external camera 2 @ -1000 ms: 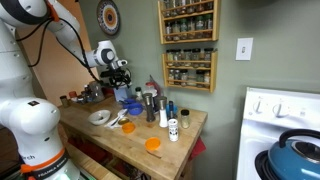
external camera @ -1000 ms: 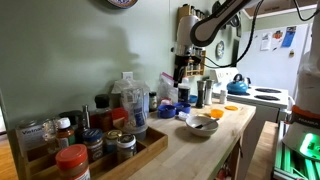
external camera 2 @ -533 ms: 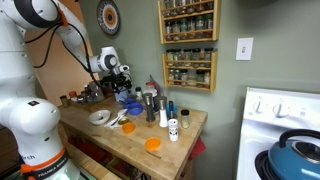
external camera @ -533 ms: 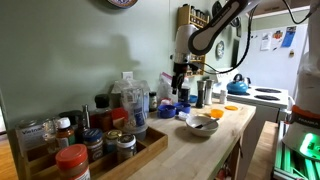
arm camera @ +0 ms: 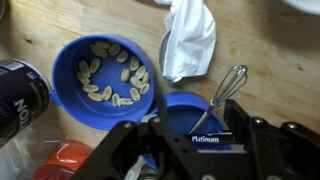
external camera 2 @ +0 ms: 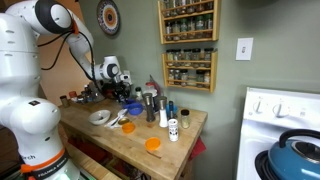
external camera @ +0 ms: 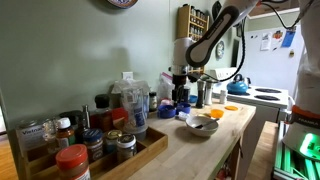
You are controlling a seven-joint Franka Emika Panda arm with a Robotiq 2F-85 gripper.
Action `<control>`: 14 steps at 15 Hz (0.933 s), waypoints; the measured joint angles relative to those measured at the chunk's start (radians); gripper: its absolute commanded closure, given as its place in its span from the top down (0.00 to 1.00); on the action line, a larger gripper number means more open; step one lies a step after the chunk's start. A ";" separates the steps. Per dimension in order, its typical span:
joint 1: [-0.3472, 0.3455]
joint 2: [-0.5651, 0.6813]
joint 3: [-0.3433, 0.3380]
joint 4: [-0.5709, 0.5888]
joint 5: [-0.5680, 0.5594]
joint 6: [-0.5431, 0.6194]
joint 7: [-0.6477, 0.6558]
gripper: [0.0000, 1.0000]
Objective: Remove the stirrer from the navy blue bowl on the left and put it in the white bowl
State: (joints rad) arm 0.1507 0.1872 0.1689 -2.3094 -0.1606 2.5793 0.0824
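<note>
In the wrist view the navy blue bowl (arm camera: 175, 112) lies just under my gripper (arm camera: 190, 132). The stirrer, a small wire whisk (arm camera: 230, 85), leans in it with its wire head over the right rim and its handle running down between my fingers. The gripper is open and holds nothing. A second, larger blue bowl (arm camera: 105, 70) with pale nuts sits beside it. In both exterior views the gripper (external camera: 180, 92) (external camera 2: 128, 92) hangs low over the blue bowls at the back of the counter. The white bowl (external camera: 202, 130) (external camera 2: 97, 119) stands nearer the counter's front edge.
A crumpled white cloth (arm camera: 188, 40) lies beyond the bowls. A dark can (arm camera: 18, 95) stands at the left. Bottles and jars crowd the counter (external camera: 205, 92). A flat orange dish (external camera 2: 152, 144) lies near the counter's end. A tray of spice jars (external camera: 95, 145) stands in front.
The arm has come down and the gripper has dropped from above the counter to just over the blue bowls. Nothing on the counter has moved.
</note>
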 measured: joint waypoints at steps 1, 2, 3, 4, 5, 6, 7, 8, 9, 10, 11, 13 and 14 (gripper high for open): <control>0.005 0.010 0.001 0.002 0.001 0.000 0.000 0.69; 0.011 0.019 0.002 0.005 0.003 0.000 0.000 0.71; 0.017 0.025 0.004 0.007 0.004 0.000 0.000 0.74; 0.022 0.030 0.005 0.009 0.005 0.000 0.000 0.70; 0.025 0.034 0.006 0.010 0.005 0.001 0.000 0.59; 0.028 0.039 0.007 0.012 0.005 0.003 0.000 0.57; 0.031 0.044 0.007 0.015 0.005 0.007 0.000 0.44; 0.032 0.052 0.007 0.019 0.005 0.012 0.000 0.39; 0.033 0.060 0.007 0.023 0.005 0.022 0.000 0.37; 0.033 0.070 0.006 0.028 0.005 0.033 0.000 0.35; 0.033 0.077 0.006 0.033 0.005 0.041 0.000 0.30; 0.034 0.083 0.002 0.041 0.003 0.049 0.000 0.06; 0.036 0.085 -0.001 0.044 0.003 0.050 0.001 0.07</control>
State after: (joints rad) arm 0.1863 0.2719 0.1681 -2.2652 -0.1579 2.6289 0.0832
